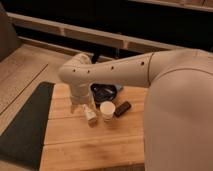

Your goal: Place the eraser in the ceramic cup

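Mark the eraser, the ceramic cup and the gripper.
eraser (pixel 122 108), camera view, middle of its dark top.
ceramic cup (pixel 107 112), camera view, on its white side wall.
gripper (pixel 78 105), camera view, its lower tip, just left of the cream bottle (pixel 90 114).

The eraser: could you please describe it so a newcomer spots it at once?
On the wooden table, find the white ceramic cup right of the end effector. The eraser lies just right of it, the only small dark block.
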